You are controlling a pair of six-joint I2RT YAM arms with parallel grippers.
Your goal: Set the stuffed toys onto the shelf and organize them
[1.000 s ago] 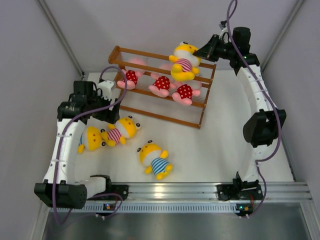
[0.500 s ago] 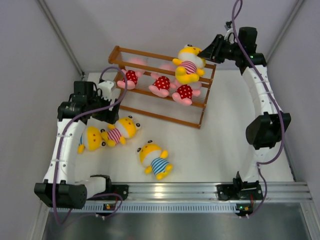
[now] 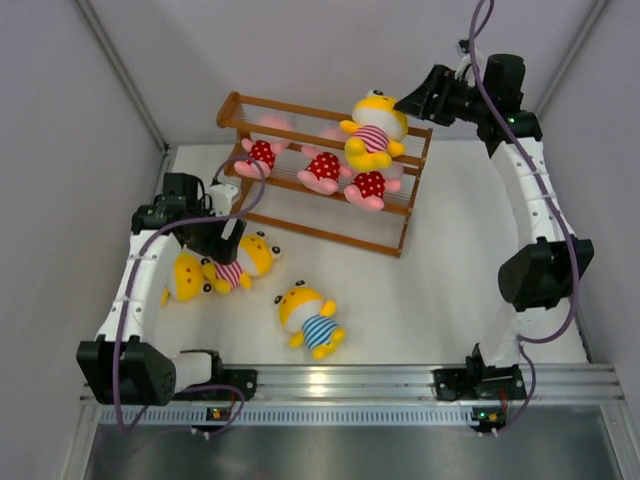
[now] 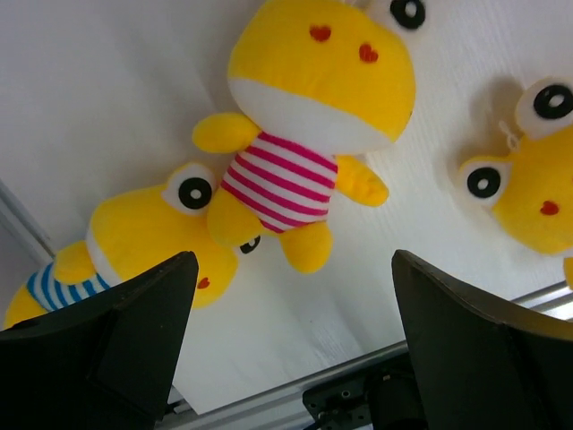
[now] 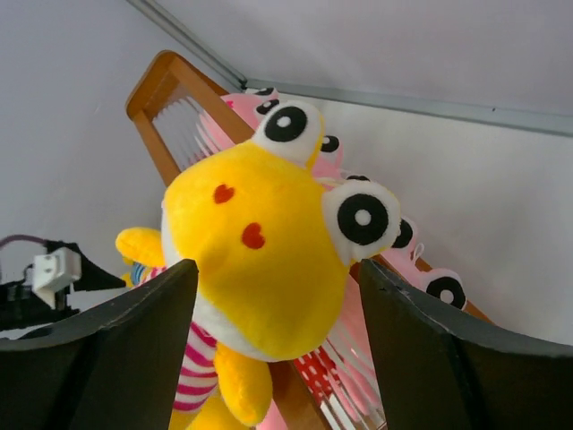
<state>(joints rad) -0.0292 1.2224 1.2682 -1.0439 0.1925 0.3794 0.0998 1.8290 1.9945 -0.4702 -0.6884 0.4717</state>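
White surface (image 3: 440, 290) underneath everything, closed in by pale walls. Toward its far side, the brown wooden shelf (image 3: 320, 232): three tiers of thin rods between slanted side frames.

On the top tier at the right end, sitting upright, the shelf-top toy (image 3: 370, 128), yellow in a pink-striped shirt. On the surface before the shelf's left end, three more yellow ones. Face up, the pink-striped toy (image 3: 245, 262). Touching its left side and partly hidden under the left arm, the left blue-striped toy (image 3: 185, 277). Well apart from both, near the middle of the front edge, the near blue-striped toy (image 3: 310, 318).

Smaller, in a row along the middle tier, three in red white-dotted outfits: left pink toy (image 3: 262, 153), middle pink toy (image 3: 323, 168), right pink toy (image 3: 369, 184), the last just below the shelf-top toy.

Left tool (image 4: 291, 260) above the pink-striped toy (image 4: 295, 170), spread wide, gripping nothing, with the left blue-striped toy (image 4: 143, 233) beside its left finger in the wrist view.

Right tool (image 5: 270, 269) at the shelf's top right corner, fingers spread on either side of the shelf-top toy's (image 5: 260, 260) head. Hard to tell whether the pads press the plush or merely flank it.
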